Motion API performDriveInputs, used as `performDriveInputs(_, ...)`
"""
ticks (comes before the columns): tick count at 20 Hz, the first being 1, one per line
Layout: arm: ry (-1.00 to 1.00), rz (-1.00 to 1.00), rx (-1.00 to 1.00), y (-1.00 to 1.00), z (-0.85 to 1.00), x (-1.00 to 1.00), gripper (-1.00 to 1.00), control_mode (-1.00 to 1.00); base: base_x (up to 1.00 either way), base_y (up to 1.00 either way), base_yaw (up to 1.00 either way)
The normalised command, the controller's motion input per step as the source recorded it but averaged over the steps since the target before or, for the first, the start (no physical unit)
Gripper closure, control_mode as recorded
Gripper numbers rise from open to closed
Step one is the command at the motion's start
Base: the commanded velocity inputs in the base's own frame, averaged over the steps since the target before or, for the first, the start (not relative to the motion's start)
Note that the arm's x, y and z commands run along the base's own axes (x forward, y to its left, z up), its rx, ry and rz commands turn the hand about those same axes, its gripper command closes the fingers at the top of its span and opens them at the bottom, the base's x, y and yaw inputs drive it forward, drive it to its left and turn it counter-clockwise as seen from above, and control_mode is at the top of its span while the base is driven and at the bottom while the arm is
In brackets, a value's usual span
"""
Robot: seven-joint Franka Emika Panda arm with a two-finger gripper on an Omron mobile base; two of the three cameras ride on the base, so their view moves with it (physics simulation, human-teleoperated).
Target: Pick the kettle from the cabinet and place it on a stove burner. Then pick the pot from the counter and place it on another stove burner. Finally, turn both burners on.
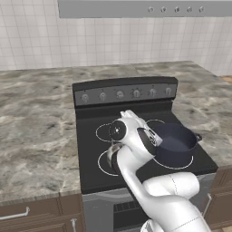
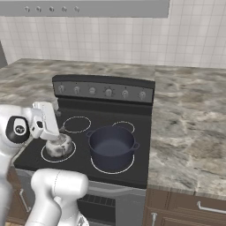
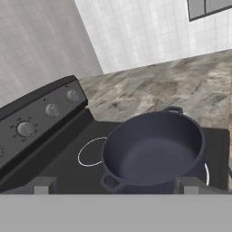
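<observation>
pot: wide dark blue-grey round pot [image 2: 111, 147] with two loop handles sits on the front right burner of the black glass stove [image 1: 90, 149], so that's parked already

kettle: small silvery metal kettle [image 2: 58, 146] is on the front left burner, right beside the pot, partly tucked behind the arm

claw: the claw [image 3: 113, 185] has both tips spread wide with nothing between them, just hanging by the kettle, short of the pot

key relation: row of round grey knobs [image 2: 101, 92] on the back panel lies up and to the left of the pot from the claw, so my guess is it needn't reach over the pot to get there

tabletop: mottled marble-look tabletop [image 2: 190, 128] flanks the stove
</observation>
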Motion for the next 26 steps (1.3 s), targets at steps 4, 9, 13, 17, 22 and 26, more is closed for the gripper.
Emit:
performDriveInputs(4,0.0,0.0,-0.02,0.02,0.01,0.0,-1.0,-1.0,0.0,0.0,0.0)
performDriveInputs(9,-0.06,0.05,-0.1,0.2,0.09,0.0,-1.0,-1.0,0.0,0.0,0.0)
performDriveInputs(13,-0.05,0.05,-0.11,0.24,0.09,0.0,-1.0,-1.0,0.0,0.0,0.0)
performDriveInputs(17,-0.01,0.05,-0.11,0.23,0.07,0.03,-1.0,-1.0,0.0,0.0,0.0)
performDriveInputs(22,0.0,0.04,-0.09,0.25,0.05,0.12,-1.0,-1.0,0.0,0.0,0.0)
performDriveInputs(26,0.0,0.05,-0.1,0.26,0.04,0.2,-1.0,-1.0,0.0,0.0,0.0)
